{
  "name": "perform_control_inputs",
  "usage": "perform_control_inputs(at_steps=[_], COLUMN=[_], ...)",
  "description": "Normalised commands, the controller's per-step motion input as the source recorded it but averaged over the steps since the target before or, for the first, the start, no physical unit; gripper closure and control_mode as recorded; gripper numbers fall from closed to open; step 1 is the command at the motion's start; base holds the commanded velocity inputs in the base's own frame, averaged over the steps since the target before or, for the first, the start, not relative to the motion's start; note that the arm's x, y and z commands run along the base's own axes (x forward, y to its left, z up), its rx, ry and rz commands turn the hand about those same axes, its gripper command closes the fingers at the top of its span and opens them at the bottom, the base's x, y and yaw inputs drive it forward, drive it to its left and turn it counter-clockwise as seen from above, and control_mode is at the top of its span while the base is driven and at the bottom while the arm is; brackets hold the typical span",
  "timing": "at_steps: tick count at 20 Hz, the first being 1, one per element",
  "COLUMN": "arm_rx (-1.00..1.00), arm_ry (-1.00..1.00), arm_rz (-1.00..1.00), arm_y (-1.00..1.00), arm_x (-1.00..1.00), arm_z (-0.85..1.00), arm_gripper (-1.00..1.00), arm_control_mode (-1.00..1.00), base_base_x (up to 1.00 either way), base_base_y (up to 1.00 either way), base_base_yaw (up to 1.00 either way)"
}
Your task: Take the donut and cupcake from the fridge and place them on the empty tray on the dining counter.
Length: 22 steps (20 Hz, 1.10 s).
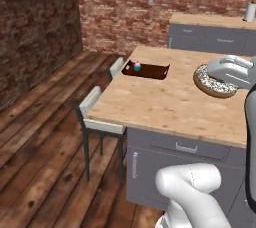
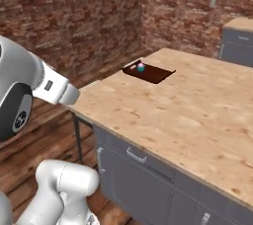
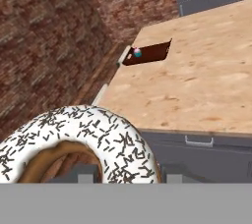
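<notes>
Carrying step — the gripper [image 3: 125, 176] is clamped on the donut [image 3: 81, 142] at lower left, and next must reach the tray [image 1: 150, 71], upper centre, beside the cupcake [image 1: 137, 66] — on the dining counter [image 1: 165, 102].

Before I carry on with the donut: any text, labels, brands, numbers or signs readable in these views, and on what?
None readable.
Arm joint: a small pale mark on the dark cap, too small and blurred to read.
Donut, tray, cupcake, dining counter, cabinet drawers and brick wall: no writing visible.
</notes>
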Motion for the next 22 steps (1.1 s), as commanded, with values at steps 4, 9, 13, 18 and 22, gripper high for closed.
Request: perform_control_inputs(at_steps=[4,9,13,18,22], arm_rx=[0.00,0.00,0.00,0.00,0.00], arm_ry=[0.00,0.00,0.00,0.00,0.00], arm_rz=[0.00,0.00,0.00,0.00,0.00], arm_y=[0.00,0.00,0.00,0.00,0.00], arm_x=[0.00,0.00,0.00,0.00,0.00], arm_z=[0.00,0.00,0.00,0.00,0.00], arm_gripper=[1.00,1.00,1.00,1.00,1.00], arm_control_mode=[1.00,1.00,1.00,1.00,1.00], base_base_x=[1.00,1.00,1.00,1.00,1.00], base_base_y=[1.00,1.00,1.00,1.00,1.00], base_base_yaw=[-0.14,-0.23,-0.29,-0.32,-0.35])
